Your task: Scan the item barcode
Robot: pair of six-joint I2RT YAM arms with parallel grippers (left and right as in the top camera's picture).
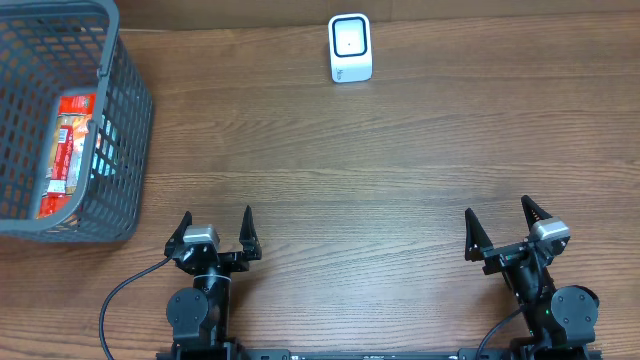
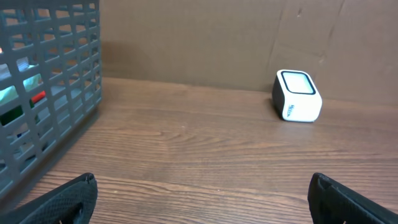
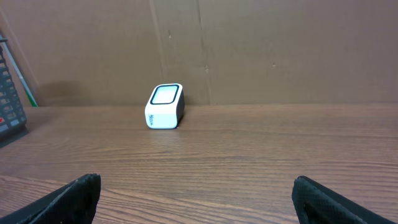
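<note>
1. At the near edge of the bench (image 1: 400, 150) both my arms are raised, the left jaws toward the left end and the right jaws toward the right end. All the fingertips point at the far edge.
2. My left jaws stand wide apart and hold nothing. The left wrist view shows one dark fingertip (image 2: 68, 199) in each lower corner, with wood grain between them.
3. My right jaws are spread just as wide and grip nothing. Their fingertips (image 3: 68, 199) frame the same wood.
4. A gray mesh basket (image 1: 135, 140) fills the far left corner of the bench. Its near right corner is close to my left jaws and does not touch them.
5. The red packet (image 1: 70, 150) lies flat on the basket floor with its long side running from near to far. Something pale blue sits beside it, which I cannot make out through the mesh.
6. The white scanner (image 1: 350, 48) stands close to the far edge, roughly midway along it, with its dark-rimmed window facing up. It is well apart from the basket and from both jaws.
7. Both wrist views show a brown cardboard wall (image 3: 280, 50) rising behind the far edge.
</note>
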